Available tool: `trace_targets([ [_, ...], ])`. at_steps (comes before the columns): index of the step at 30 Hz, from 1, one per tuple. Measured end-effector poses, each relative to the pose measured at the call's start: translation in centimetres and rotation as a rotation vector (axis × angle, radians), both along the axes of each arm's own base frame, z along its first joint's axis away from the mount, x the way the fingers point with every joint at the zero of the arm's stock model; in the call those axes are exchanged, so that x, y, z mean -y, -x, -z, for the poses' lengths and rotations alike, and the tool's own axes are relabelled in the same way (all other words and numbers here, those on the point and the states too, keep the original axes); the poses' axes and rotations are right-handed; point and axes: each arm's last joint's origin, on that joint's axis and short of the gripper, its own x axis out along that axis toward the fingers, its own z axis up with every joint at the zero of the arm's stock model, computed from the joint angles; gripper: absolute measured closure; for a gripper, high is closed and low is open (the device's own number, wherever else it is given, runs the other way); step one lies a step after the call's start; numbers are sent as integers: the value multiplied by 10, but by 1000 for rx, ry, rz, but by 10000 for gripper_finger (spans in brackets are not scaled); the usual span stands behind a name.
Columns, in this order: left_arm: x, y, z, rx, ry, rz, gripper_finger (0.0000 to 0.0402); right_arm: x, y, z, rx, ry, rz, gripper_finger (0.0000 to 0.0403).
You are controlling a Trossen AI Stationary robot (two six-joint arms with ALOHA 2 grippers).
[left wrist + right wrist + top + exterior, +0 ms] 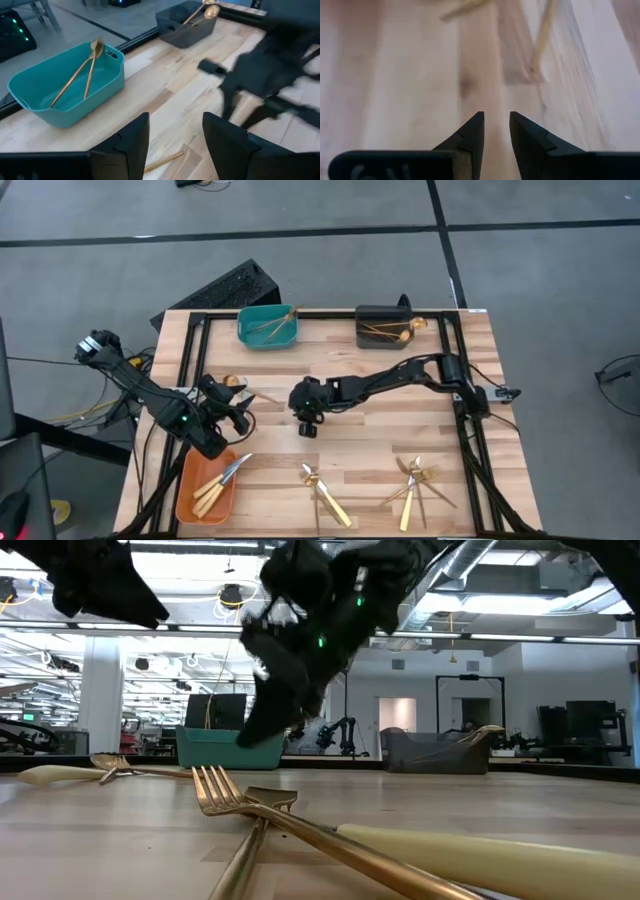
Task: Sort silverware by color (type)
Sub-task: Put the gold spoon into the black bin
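Observation:
Gold forks, spoons and cream-handled knives lie flat on the wooden table in two loose piles near its near edge (325,495) (415,480), and one piece (236,384) lies by the left arm. My left gripper (236,416) (175,132) hovers open and empty over the table's left middle. My right gripper (305,423) (496,125) points down over the table's centre; its fingers stand a little apart, with bare wood between them. Two gold forks (82,75) lie in the teal bin (247,330), and gold spoons (390,330) lie in the dark grey bin (365,315).
An orange bin (188,490) at the near left corner holds cream-handled knives (220,483). The teal and dark grey bins stand along the far edge. Black frame rails (470,430) run along the table's sides. A fork (245,802) and a knife handle (480,860) lie close to the low camera.

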Motion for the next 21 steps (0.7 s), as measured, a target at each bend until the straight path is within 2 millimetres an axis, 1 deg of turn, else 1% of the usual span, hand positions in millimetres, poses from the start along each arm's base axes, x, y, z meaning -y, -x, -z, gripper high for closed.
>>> trace_targets([
  [3,0,0,7,11,10,-7,230,-8,-1,-8,38,28,-12,284],
  [5,-1,1,10,18,15,-17,230,-7,-7,-8,104,55,16,284],
  [9,-2,2,13,42,25,-37,230,16,-14,-11,198,45,96,284],
  [11,-2,2,13,42,26,-37,230,28,-20,-10,238,46,125,284],
  [13,-2,2,13,37,23,-34,230,37,-22,-9,217,50,137,284],
  [15,-2,2,13,37,21,-35,230,42,-27,-13,239,62,133,284],
  [17,-2,2,13,38,16,-36,230,45,-37,-13,272,68,135,284],
  [18,-2,2,13,38,15,-36,230,46,-38,-13,257,68,132,284],
  [20,-2,2,13,36,14,-36,230,47,-42,-4,209,70,113,284],
  [21,-2,2,13,37,14,-36,230,47,-49,-2,238,65,103,284],
])
